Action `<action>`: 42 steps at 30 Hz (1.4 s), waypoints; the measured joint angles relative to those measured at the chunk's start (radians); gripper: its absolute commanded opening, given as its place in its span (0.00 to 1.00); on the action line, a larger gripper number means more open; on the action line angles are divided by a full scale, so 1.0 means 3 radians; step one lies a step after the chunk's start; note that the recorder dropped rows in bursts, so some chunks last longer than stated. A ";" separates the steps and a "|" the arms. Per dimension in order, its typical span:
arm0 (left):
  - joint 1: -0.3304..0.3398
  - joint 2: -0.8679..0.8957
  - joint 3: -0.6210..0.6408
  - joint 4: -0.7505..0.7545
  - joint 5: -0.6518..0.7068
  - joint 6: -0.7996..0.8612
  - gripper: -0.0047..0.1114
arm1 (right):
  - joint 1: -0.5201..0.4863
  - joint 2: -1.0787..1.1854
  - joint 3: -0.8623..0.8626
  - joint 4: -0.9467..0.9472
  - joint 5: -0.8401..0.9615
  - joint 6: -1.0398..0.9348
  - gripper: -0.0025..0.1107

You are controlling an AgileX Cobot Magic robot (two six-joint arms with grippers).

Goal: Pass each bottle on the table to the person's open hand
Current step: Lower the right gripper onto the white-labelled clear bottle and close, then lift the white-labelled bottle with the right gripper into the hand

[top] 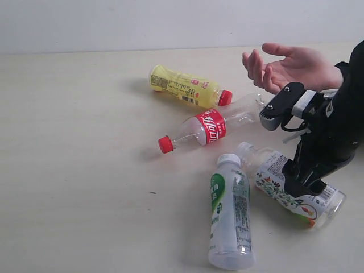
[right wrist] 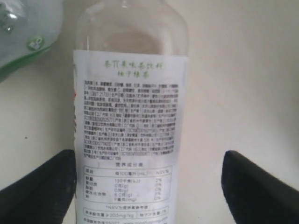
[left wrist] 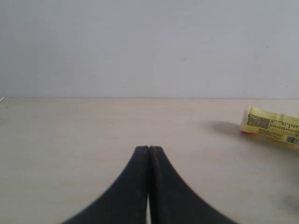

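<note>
Straddling the lying floral-label bottle [right wrist: 131,116], your right gripper [right wrist: 149,161] stands spread; left gripper [left wrist: 148,161] pressed together over the table [left wrist: 70,135]. Bottle's clear shoulder looks empty.

The surface [top: 85,170] was a wide, pale beige plane with faint grain and a tiny dark speck [top: 152,192] left of centre, low in the exterior view. Four bottles lay on their sides on it, all from the middle of the frame rightward. The yellow bottle [top: 185,86] lay at upper centre, its red cap pointing right. Just below it the clear red-labelled bottle [top: 211,126] slanted, with its red cap toward the lower left. The white-green bottle [top: 230,213] lay at lower centre-right with its white cap up the frame, close beside the neck of the floral-labelled bottle [top: 272,170], which ran toward the lower right corner.
</note>
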 measured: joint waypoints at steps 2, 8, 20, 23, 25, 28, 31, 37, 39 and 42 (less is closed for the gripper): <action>0.0000 0.0000 0.0000 0.0000 0.0000 0.0000 0.04 | 0.0000 0.0000 0.0000 0.0000 -0.0025 0.0000 0.77; 0.0000 0.0000 0.0000 0.0000 0.0000 0.0000 0.04 | 0.0000 0.0037 0.0000 -0.0007 -0.0113 0.0006 0.77; 0.0000 0.0000 0.0000 0.0000 0.0000 0.0000 0.04 | 0.0000 0.0581 -0.0006 0.0032 -0.0250 0.0006 0.71; 0.0000 0.0000 0.0000 0.0000 0.0000 0.0000 0.04 | 0.0000 0.0581 -0.0006 0.0038 -0.0222 0.0012 0.44; 0.0000 0.0000 0.0000 0.0000 0.0000 0.0000 0.04 | 0.0000 0.0581 -0.0006 0.0044 -0.0176 0.0037 0.27; 0.0000 0.0000 0.0000 0.0000 0.0000 0.0000 0.04 | 0.0000 0.0581 -0.0006 0.0044 -0.0082 0.0092 0.09; 0.0000 0.0000 0.0000 0.0000 0.0000 0.0000 0.04 | 0.0000 0.0581 -0.0006 0.0044 0.0004 0.0098 0.02; 0.0000 0.0000 0.0000 0.0000 0.0000 0.0000 0.04 | 0.0000 0.0455 -0.0029 0.0044 0.0212 0.0098 0.02; 0.0000 0.0000 0.0000 0.0000 0.0000 0.0000 0.04 | 0.0000 0.0341 -0.0150 0.0044 0.0386 0.0155 0.02; 0.0000 0.0000 0.0000 0.0000 0.0000 0.0000 0.04 | 0.0000 0.0141 -0.0402 0.0051 0.0779 0.0343 0.02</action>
